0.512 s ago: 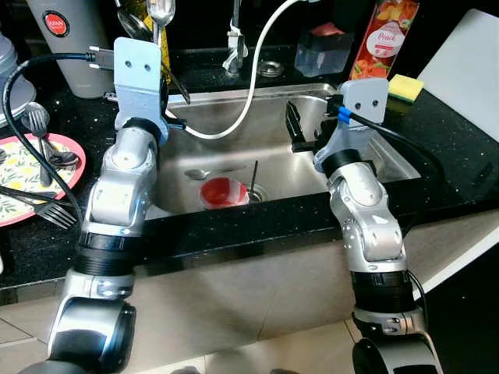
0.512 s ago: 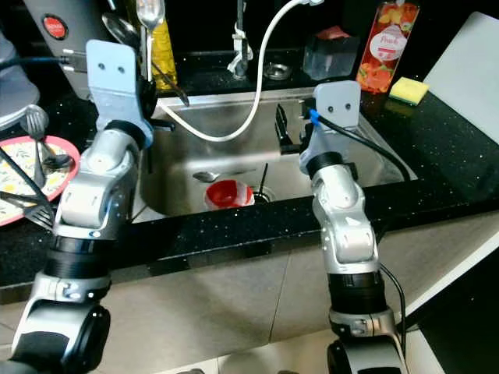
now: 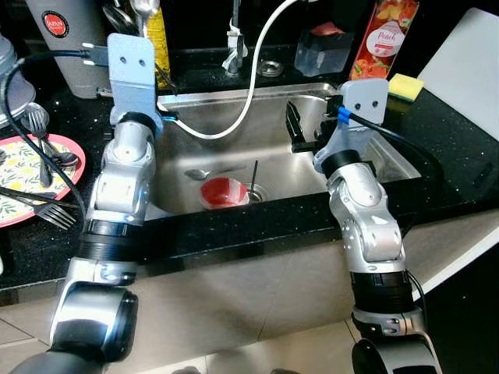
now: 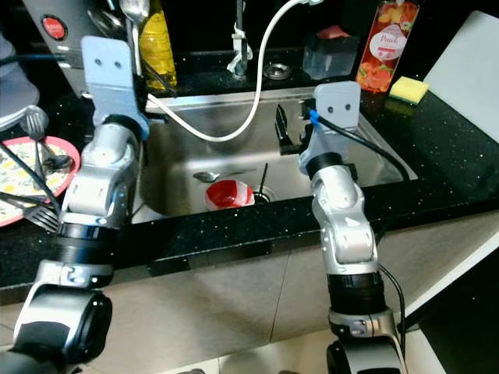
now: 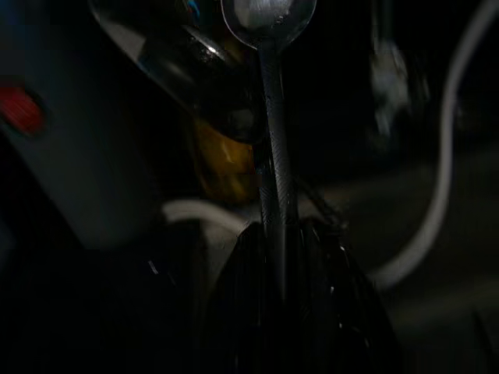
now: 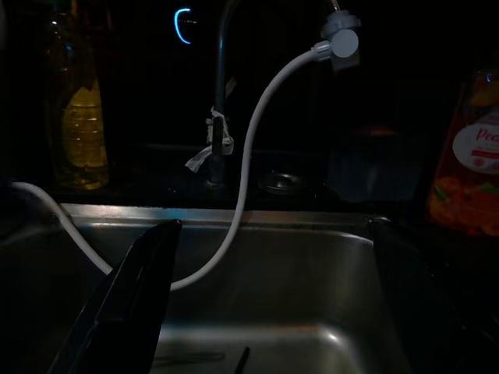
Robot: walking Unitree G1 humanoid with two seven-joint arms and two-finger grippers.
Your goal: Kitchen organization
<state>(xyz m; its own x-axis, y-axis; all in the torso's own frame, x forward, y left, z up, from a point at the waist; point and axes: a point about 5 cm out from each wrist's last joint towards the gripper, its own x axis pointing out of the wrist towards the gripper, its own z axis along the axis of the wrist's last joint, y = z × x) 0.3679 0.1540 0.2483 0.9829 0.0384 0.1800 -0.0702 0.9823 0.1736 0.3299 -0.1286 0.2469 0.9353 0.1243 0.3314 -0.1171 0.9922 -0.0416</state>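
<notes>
The left claw (image 5: pixel 281 257) is clamped on a spoon (image 5: pixel 269 93), handle upright, bowl pointing up; the right claw (image 3: pixel 300 128) hovers over the sink (image 3: pixel 273 148), its grip unclear.

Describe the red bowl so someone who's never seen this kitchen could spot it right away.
Start at the steel sink set into the black countertop. On its floor, beside the drain, sits the red bowl, with a spoon lying just behind it. It is the only red thing in the basin and the only dish there; the patterned plate sits out on the counter with forks.
</notes>
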